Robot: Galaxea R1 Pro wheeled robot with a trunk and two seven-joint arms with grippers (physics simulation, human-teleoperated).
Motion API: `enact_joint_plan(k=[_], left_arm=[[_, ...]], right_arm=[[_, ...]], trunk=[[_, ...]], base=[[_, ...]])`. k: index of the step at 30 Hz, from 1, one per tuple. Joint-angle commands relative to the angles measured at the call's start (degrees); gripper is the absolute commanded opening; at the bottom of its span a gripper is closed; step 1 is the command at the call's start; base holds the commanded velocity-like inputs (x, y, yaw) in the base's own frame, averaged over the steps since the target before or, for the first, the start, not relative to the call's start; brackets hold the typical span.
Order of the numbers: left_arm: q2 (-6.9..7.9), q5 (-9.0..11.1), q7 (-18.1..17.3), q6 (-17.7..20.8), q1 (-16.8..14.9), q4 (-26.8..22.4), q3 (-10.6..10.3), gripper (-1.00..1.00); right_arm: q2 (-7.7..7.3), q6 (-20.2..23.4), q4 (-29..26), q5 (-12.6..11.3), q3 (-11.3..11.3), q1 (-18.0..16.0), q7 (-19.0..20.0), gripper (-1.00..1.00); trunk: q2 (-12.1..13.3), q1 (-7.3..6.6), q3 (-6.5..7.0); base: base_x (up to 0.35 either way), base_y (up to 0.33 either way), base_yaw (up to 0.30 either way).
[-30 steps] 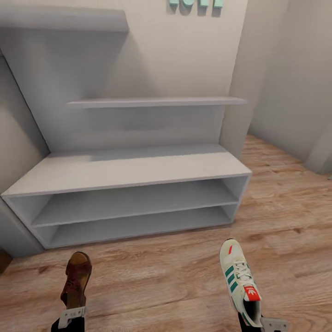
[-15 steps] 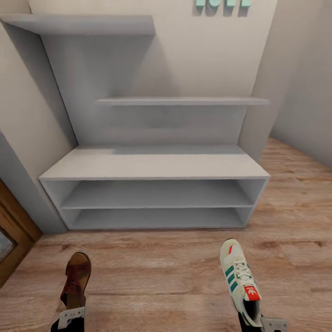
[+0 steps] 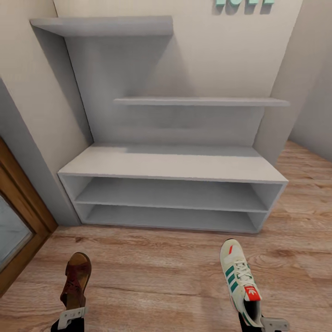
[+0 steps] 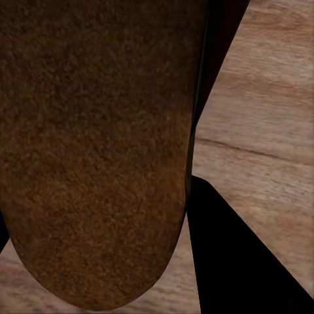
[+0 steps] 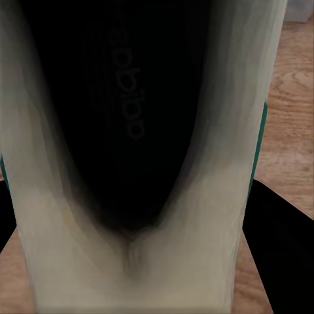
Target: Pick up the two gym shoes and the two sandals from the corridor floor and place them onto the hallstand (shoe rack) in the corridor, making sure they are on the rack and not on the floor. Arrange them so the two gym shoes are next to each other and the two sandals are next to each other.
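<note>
Now both arms loaded: left gripper pinching sandal heel, right gripper pinching gym shoe heel. Long axes, toes point toward hallstand straight ahead, well apart across corridor floor; neither arm nearer.

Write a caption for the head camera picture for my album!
Robot faces the empty hallstand, left gripper holding a sandal, right gripper a gym shoe.
</note>
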Motion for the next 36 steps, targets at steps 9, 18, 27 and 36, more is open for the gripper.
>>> enact_joint_plan(k=[9,18,27,36], left_arm=[[-0.07,-0.78,-0.36,-0.25,-0.04,0.04,0.46,-1.0],[-0.1,-0.79,-0.39,-0.25,-0.03,0.1,0.45,-1.0],[-0.2,-1.11,-0.46,0.67,-0.49,-0.38,-0.11,-1.0],[-0.26,-1.58,-0.51,4.4,-2.05,-1.0,-0.75,-1.0]], right_arm=[[-0.02,-0.22,0.04,0.59,-0.37,-0.04,0.36,-1.0],[0.2,-0.21,-0.05,0.56,-0.26,-0.04,0.35,-1.0],[-0.91,-0.12,-0.25,0.29,-7.48,-0.04,0.16,-1.0],[-2.12,0.26,-2.47,-0.53,-27.64,-0.04,0.54,-1.0]], trunk=[[-0.02,-0.01,-0.04],[-0.02,-0.01,-0.04],[-0.02,-0.01,-0.04],[-0.02,-0.01,-0.04]], base=[[0.0,0.0,0.004],[0.0,0.0,-0.013],[0.0,0.0,-0.001],[0.0,0.0,0.0]])
